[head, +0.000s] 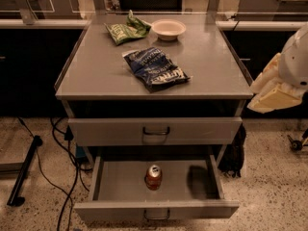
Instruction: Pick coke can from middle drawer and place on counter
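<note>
The coke can [153, 176] stands upright on the floor of the open middle drawer [118, 183], near its centre, with its silver lid showing. The counter [96, 69] is the broad grey cabinet top above. My gripper [275, 91] is the cream and white part at the right edge. It hangs beside the counter's right front corner, far above and to the right of the can, and holds nothing that I can see.
A dark blue snack bag [156, 69] lies mid-counter. A green snack bag [126, 30] and a white bowl [168, 29] sit at the back. A closed drawer front [154, 130] is above the open drawer. Cables [62, 177] lie on the floor at the left.
</note>
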### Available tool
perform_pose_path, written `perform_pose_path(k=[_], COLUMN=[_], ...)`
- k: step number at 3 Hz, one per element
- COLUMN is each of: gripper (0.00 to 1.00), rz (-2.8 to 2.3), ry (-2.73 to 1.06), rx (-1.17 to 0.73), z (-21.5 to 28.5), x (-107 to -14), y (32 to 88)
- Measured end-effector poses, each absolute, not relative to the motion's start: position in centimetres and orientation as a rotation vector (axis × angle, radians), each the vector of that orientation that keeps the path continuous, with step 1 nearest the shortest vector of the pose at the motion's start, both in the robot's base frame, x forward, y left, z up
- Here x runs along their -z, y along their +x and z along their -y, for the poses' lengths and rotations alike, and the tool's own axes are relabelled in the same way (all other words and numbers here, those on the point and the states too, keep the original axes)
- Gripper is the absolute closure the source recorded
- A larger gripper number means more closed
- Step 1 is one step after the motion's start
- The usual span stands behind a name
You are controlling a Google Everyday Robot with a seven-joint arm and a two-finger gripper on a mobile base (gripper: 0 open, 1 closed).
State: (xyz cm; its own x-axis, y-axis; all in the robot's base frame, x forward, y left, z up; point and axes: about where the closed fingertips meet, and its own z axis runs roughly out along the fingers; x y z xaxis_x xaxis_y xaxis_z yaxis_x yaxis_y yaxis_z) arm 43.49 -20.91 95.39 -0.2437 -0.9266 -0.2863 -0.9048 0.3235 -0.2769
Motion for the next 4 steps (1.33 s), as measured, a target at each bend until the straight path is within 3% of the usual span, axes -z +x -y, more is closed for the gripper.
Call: perform_pose_path(k=[2,4], gripper=[1.00,1.00], rz=[-2.151,-2.114], ry=[-1.532,-1.520], rx=[-0.026,-0.077], z=[18.7,16.9], x=[-88.6,-84.0], y=[43.6,43.8])
